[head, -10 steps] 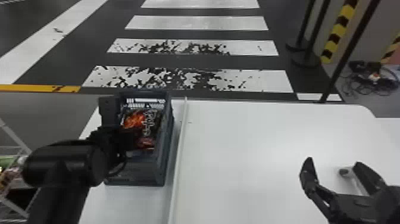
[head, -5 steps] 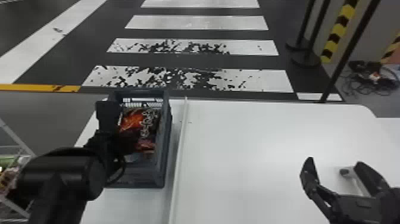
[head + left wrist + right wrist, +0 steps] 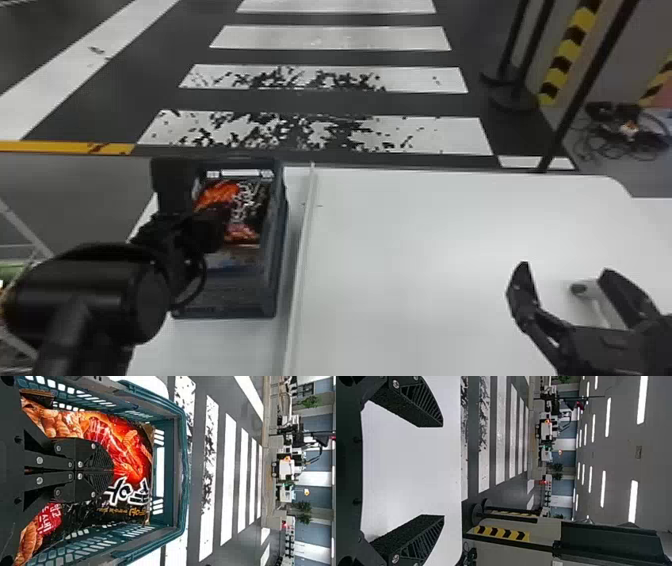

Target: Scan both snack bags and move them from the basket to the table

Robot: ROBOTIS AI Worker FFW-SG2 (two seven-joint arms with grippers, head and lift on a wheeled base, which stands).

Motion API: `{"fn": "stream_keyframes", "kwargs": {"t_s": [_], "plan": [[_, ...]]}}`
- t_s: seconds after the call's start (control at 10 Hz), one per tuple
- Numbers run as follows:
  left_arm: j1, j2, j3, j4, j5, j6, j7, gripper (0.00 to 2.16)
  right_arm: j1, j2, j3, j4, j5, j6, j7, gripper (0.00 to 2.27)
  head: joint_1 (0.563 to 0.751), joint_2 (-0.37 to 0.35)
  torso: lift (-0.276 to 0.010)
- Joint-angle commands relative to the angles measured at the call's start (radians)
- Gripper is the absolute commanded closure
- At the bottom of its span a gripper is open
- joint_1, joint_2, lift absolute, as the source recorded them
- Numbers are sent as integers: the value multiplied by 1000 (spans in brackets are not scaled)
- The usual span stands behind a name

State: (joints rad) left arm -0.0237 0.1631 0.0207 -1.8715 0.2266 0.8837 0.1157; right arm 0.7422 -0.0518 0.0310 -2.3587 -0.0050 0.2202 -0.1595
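At the left of the head view, my left gripper [image 3: 212,227] is down in the basket [image 3: 279,250], over a black and orange-red snack bag [image 3: 247,205]. In the left wrist view the left gripper [image 3: 113,470] has its fingers together against the front of the snack bag [image 3: 132,455], inside the basket [image 3: 180,471]; no pinched fold can be made out. Whether a second bag lies beneath cannot be told. My right gripper [image 3: 565,270] stands open above the table's right side; in the right wrist view the right gripper [image 3: 443,471] has nothing between its spread fingers.
A raised white strip [image 3: 300,250] runs along the white table [image 3: 425,250] beside the basket. Near the right gripper lies a small grey and white object [image 3: 597,300]. A wire rack [image 3: 25,230] stands left, and dark posts [image 3: 585,90] rise beyond the table.
My left arm has shifted slightly left and towards the near side. The basket and the bag in it have moved a little left as well. The right arm has stayed still.
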Motion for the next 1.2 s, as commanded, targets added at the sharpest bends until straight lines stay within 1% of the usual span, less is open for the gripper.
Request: {"fn": "stream_keyframes", "kwargs": {"t_s": [0.0,0.2,0.4,0.8,1.0,1.1], "plan": [[21,-1,-2,-52,-1,39,9,2138,-1,-3,1,1,-1,0,0,110,695,43,-98],[48,-1,-2,-124,-1,70,33,2138,-1,-5,3,-1,-3,-3,0,110,695,41,-98],[82,-1,4,-193,-4,82,44,2138,6,-8,4,-8,-6,-6,0,110,695,42,-98],[103,-1,-1,-250,-4,79,68,2138,29,-11,0,-31,-7,-18,0,110,695,43,-98],[110,-2,-5,-264,-13,79,85,2138,39,-11,-2,-40,-7,-18,0,110,695,41,-98],[119,-1,-8,-290,-13,82,88,2138,40,-13,-3,-44,-7,-18,0,110,695,42,-98]]}}
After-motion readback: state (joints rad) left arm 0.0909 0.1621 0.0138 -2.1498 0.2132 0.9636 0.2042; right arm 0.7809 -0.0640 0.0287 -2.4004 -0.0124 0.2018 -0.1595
